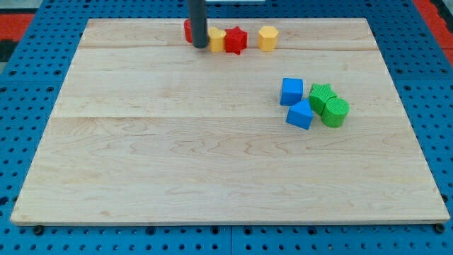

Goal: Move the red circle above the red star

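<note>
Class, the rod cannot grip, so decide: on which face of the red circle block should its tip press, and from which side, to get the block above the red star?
My tip hides most of the red circle block, left of the yellow block and red star block. Press its lower-left rounded side, pushing centrally up and right; a round edge probably slips off-centre.

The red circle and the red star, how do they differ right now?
The red circle is mostly hidden behind my tip; the red star shows in full. The circle lies at the row's left end; the star sits further right, beyond a yellow block. The star has points; the circle doesn't. Both are red.
</note>
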### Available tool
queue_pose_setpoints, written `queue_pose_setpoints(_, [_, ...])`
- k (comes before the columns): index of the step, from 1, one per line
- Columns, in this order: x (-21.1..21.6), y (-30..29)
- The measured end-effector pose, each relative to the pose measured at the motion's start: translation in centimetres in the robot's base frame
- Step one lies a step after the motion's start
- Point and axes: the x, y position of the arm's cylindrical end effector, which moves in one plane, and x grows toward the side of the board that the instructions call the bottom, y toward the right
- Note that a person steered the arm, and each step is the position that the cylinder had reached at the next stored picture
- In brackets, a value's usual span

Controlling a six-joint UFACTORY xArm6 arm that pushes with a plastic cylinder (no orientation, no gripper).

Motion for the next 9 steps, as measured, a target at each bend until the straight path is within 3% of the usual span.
queue_pose_setpoints(2, [0.0,-1.6])
queue_pose_setpoints(4, [-0.4,3.7])
queue_pose_setpoints(5, [1.7,-1.8])
queue_pose_setpoints(6, [-2.2,-13.9])
queue_pose_setpoints(7, [-7.7,-13.4])
queue_pose_setpoints(8, [-5.9,-9.2])
queue_pose_setpoints(9, [-3.2,-8.7])
